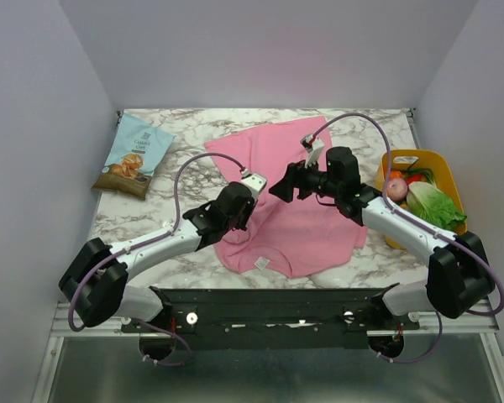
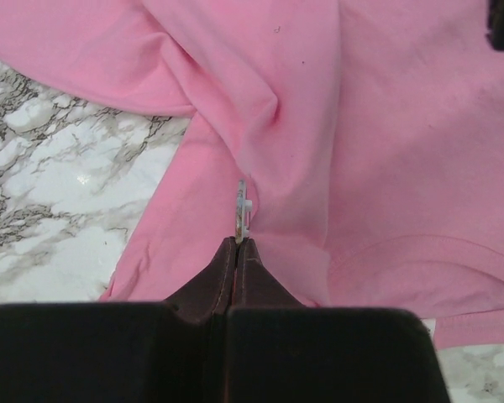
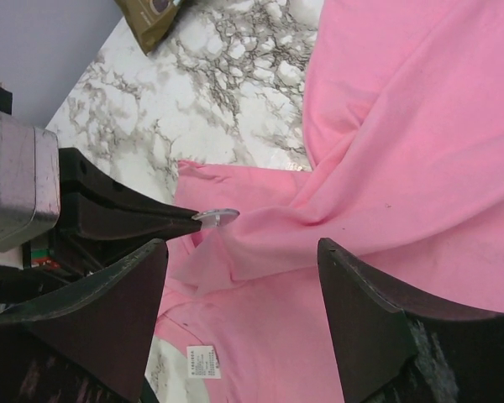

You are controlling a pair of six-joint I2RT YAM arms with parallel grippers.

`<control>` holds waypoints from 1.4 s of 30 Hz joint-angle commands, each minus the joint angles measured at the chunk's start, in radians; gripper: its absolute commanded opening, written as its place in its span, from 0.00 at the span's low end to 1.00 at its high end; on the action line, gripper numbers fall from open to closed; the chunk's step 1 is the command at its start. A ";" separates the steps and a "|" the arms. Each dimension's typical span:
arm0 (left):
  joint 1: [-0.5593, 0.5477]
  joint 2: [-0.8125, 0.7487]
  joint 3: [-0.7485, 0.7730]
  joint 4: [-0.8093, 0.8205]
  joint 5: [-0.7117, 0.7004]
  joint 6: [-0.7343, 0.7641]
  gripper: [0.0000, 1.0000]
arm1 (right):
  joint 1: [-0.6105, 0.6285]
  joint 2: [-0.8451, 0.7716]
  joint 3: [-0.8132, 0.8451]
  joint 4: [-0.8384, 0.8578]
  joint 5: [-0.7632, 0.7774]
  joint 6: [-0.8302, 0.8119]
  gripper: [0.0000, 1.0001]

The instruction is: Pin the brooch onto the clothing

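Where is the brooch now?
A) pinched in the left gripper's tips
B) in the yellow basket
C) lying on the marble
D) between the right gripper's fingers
A: the left gripper is shut on the brooch, seen edge-on at its tips; the right gripper stands open and empty.

Overhead, two wrist close-ups — shared shirt [image 1: 302, 239]

Snack bag [image 1: 134, 155]: pale lettering on the blue upper part, too small to read; no brand legible.
Neck label [image 3: 203, 363]: white tag on the pink T-shirt [image 3: 403, 126], with rows of fine dark print, too blurred to read; from the top view, only a white speck.
Readable text, numbers or signs: none in any view.
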 commanded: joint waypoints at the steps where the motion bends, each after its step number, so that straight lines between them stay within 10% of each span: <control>1: -0.062 0.033 0.042 -0.026 -0.133 0.018 0.04 | -0.005 -0.030 0.003 -0.051 0.068 -0.002 0.81; 8: -0.165 0.055 0.041 -0.017 -0.285 0.032 0.24 | -0.015 -0.073 -0.022 -0.065 0.177 0.057 0.92; 20: -0.178 -0.079 -0.005 0.083 -0.269 0.007 0.96 | -0.035 -0.064 -0.014 -0.076 0.194 0.077 0.98; 42: 0.262 -0.018 0.209 0.120 0.304 -0.173 0.99 | -0.114 0.161 0.319 -0.162 0.145 0.093 1.00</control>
